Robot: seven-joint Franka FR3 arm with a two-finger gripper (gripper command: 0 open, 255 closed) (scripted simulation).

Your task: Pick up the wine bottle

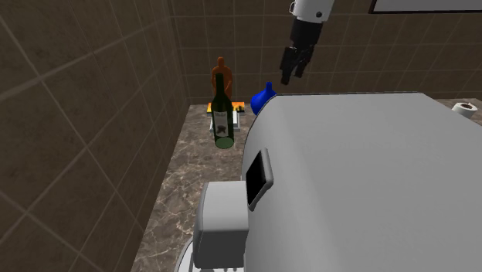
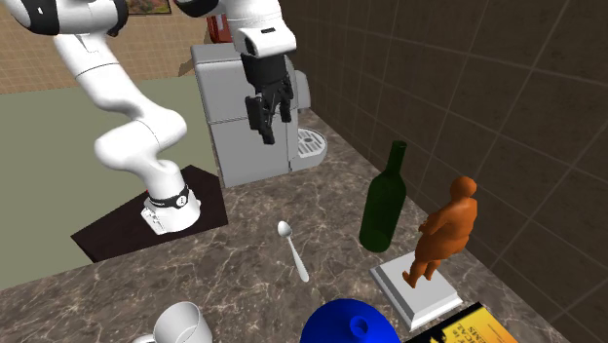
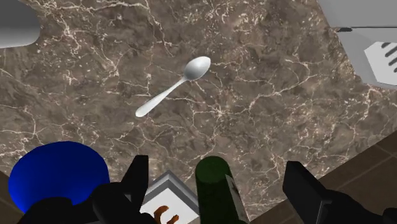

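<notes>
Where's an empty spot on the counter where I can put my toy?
Bare marble lies between the spoon and the dark mat, and between the coffee machine and the wine bottle. It's crowded by the wall: bottle, orange figurine, blue vase, book.

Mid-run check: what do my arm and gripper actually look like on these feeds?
The arm is glossy white, built of rounded tubular links, with dark bands at the joints and a black ring near its base. The gripper is all black and blocky, ending in two flat, angular fingers.
</notes>
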